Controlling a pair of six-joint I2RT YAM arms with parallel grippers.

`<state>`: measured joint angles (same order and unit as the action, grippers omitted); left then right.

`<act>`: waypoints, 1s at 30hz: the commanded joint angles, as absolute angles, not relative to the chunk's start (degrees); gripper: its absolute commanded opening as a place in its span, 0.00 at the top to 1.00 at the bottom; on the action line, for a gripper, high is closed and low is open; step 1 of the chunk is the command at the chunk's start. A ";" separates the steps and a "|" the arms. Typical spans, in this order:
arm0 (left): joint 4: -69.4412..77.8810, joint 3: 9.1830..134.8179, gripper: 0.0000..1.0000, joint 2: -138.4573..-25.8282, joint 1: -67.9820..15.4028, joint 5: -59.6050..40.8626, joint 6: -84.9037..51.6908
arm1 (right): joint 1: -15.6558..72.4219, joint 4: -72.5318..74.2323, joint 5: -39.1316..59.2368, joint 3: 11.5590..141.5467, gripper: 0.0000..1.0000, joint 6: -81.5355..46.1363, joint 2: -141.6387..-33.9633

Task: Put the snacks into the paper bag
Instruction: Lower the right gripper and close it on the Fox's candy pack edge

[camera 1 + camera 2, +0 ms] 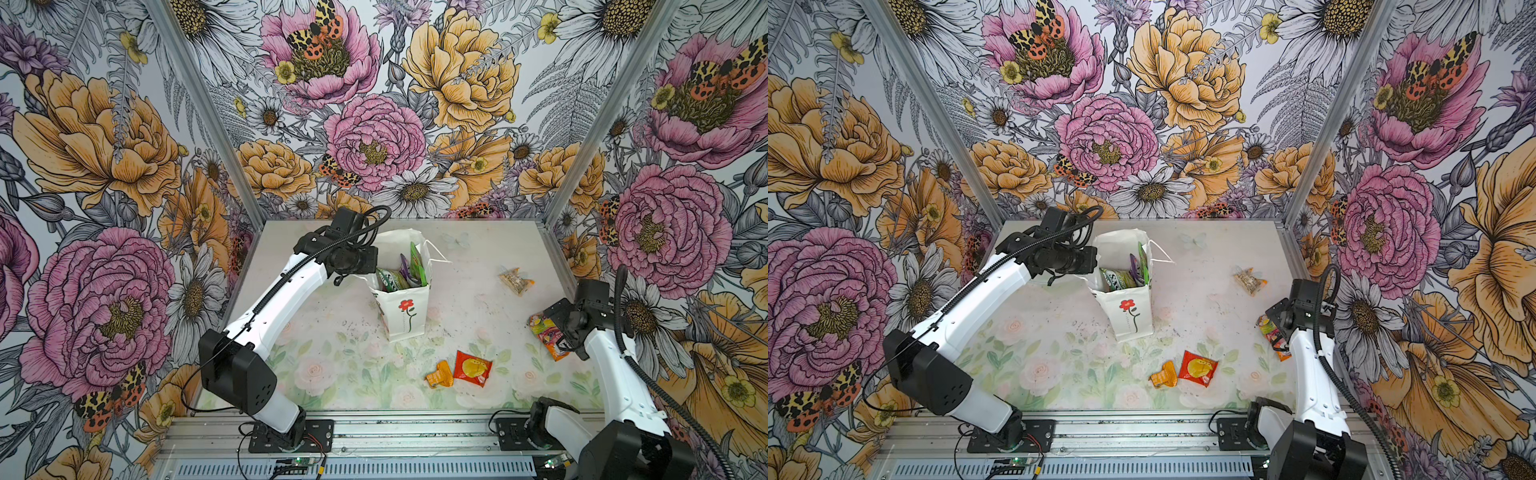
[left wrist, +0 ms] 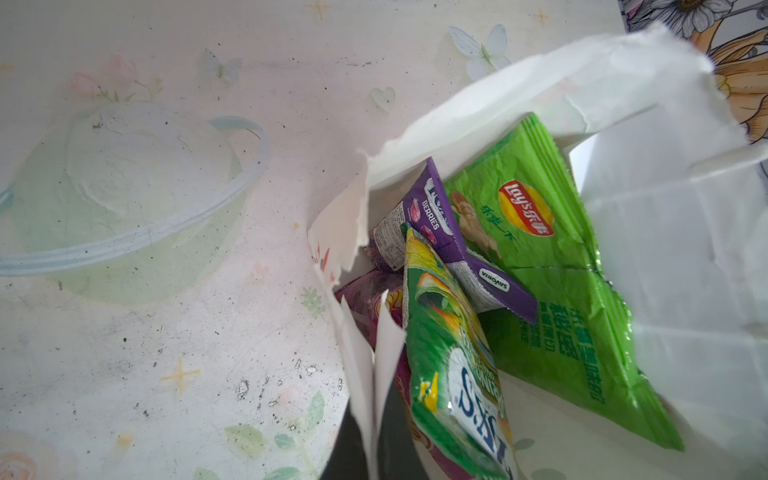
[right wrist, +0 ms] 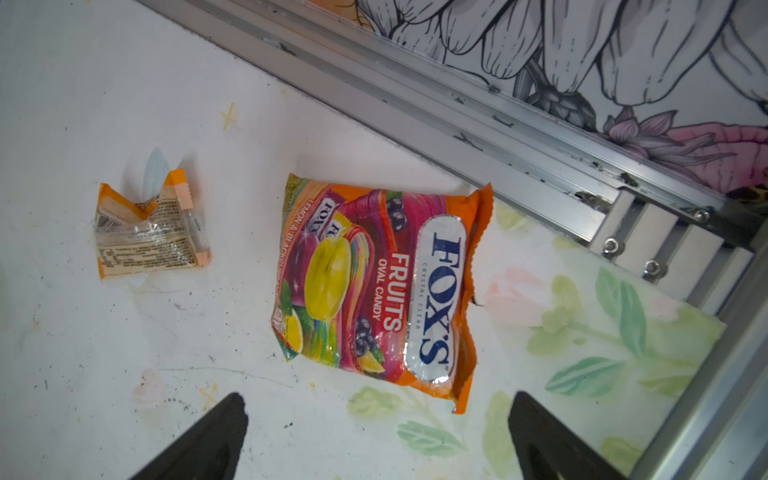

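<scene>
step in hand: fetching the next packet. tall white paper bag with a drawn red flower [image 1: 401,316] upright on the pale floral table [image 1: 332,332], mid-field, holding the large light-green crinkly packet [image 2: 540,257], purple berries packet [image 2: 436,208], green-yellow fox's packet [image 2: 440,365] and a magenta packet [image 2: 365,291]. left gripper [image 1: 370,266] at the bag's rim on that arm's side, jaws closed, seemingly pinching the torn paper edge to hold the mouth open (fingertips hidden in the wrist view). right gripper [image 3: 376,419] spread wide, empty, poised above the glossy orange fox's fruits packet [image 3: 374,282] lying flat near the aluminium rail [image 3: 498,137]. also loose on the table: clear packet with orange ends [image 1: 515,280], small red-yellow packet [image 1: 472,368], crumpled orange packet [image 1: 439,375]. next move, by judgement: lower straight, straddle the packet's narrow width, close, lift, carry over the bag mouth. slippery film, rail near: keep clear.
</scene>
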<state>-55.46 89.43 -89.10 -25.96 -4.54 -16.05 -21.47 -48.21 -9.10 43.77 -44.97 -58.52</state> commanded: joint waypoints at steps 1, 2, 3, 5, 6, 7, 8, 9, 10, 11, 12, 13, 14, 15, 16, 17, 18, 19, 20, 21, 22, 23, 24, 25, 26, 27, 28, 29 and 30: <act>-52.47 89.12 1.00 -86.93 -25.55 -4.78 -14.79 | -24.22 -43.22 -11.24 40.92 0.00 -46.77 -58.74; -52.46 89.12 1.00 -86.69 -25.66 -4.58 -14.84 | -25.65 -42.42 -9.99 40.25 0.00 -46.83 -59.14; -52.39 89.12 1.00 -86.50 -25.66 -4.42 -14.68 | -26.73 -41.55 -8.61 39.75 0.00 -46.55 -59.38; -52.33 89.10 1.00 -86.46 -25.65 -3.97 -14.58 | -28.54 -40.30 -7.19 38.93 0.00 -46.41 -59.80; -52.31 89.11 1.00 -86.59 -25.53 -3.95 -14.58 | -29.23 -39.79 -6.64 38.56 0.01 -46.32 -59.94; -52.35 89.11 1.00 -86.88 -25.48 -4.13 -14.57 | -30.03 -39.05 -6.06 37.97 0.01 -46.31 -60.09; -52.36 89.12 1.00 -87.07 -25.49 -4.38 -14.68 | -30.84 -38.44 -5.20 37.35 0.01 -46.21 -60.36; -52.34 89.12 1.00 -87.18 -25.41 -4.47 -14.68 | -31.61 -37.72 -4.21 36.83 0.00 -46.00 -60.67; -52.30 89.12 1.00 -87.18 -25.46 -4.50 -14.63 | -32.39 -36.74 -2.88 36.07 0.01 -45.82 -61.15; -52.26 89.11 1.00 -87.19 -25.42 -4.42 -14.67 | -33.34 -35.53 -1.59 35.44 0.01 -45.41 -61.75; -52.37 89.12 1.00 -87.19 -25.48 -4.31 -14.67 | -34.22 -34.73 -0.48 34.75 0.01 -45.33 -62.43; -52.31 89.12 1.00 -87.19 -25.48 -4.22 -14.68 | -35.30 -33.89 1.11 34.24 0.01 -44.99 -63.37; -52.37 89.12 1.00 -87.19 -25.43 -4.13 -14.68 | -36.24 -32.77 3.22 33.86 0.01 -44.26 -64.36; -52.30 89.12 1.00 -87.26 -25.44 -4.14 -14.65 | -36.86 -31.72 4.46 33.46 0.02 -43.88 -64.99; -52.36 89.12 1.00 -87.35 -25.49 -4.14 -14.60 | -37.41 -30.83 5.55 33.12 0.03 -43.71 -65.79; -52.33 89.12 1.00 -87.44 -25.44 -4.21 -14.65 | -37.91 -29.82 6.59 32.70 0.04 -43.46 -66.27; -52.39 89.12 1.00 -87.53 -25.48 -4.30 -14.66 | -38.51 -28.29 8.46 32.22 0.07 -42.89 -66.78; -52.40 89.12 1.00 -87.54 -25.53 -4.29 -14.67 | -39.00 -27.41 9.81 31.94 0.08 -42.51 -67.33; -52.32 89.12 1.00 -87.54 -25.58 -4.31 -14.59 | -39.30 -27.09 10.44 32.04 0.09 -42.40 -67.79; -52.37 89.11 1.00 -87.60 -25.58 -4.33 -14.68 | -39.62 -26.88 10.97 32.06 0.09 -42.14 -68.37; -52.38 89.12 1.00 -87.63 -25.61 -4.33 -14.63 | -39.85 -26.52 11.25 32.08 0.09 -41.88 -68.88; -52.40 89.12 1.00 -87.63 -25.53 -4.35 -14.62 | -40.05 -26.25 11.42 32.01 0.09 -41.77 -69.32; -52.39 89.12 1.00 -87.54 -25.60 -4.36 -14.67 | -40.26 -25.82 11.63 31.86 0.09 -41.60 -69.92; -52.37 89.12 1.00 -87.54 -25.66 -4.36 -14.63 | -40.42 -25.23 11.98 31.74 0.10 -41.56 -70.65; -52.35 89.12 1.00 -87.54 -25.64 -4.35 -14.68 | -40.65 -24.65 12.39 31.49 0.11 -41.48 -71.24; -52.38 89.10 1.00 -87.53 -25.66 -4.33 -14.63 | -40.84 -23.79 13.16 31.23 0.13 -41.40 -71.87; -52.31 89.02 1.00 -87.54 -25.65 -4.25 -14.67 | -41.03 -23.04 14.02 30.89 0.15 -41.40 -72.54; -52.30 89.06 1.00 -87.54 -25.66 -4.29 -14.68 | -41.05 -22.59 14.50 30.69 0.17 -41.40 -73.03; -52.37 89.03 1.00 -87.58 -25.66 -4.19 -14.62 | -41.05 -22.20 14.99 30.46 0.20 -41.34 -73.45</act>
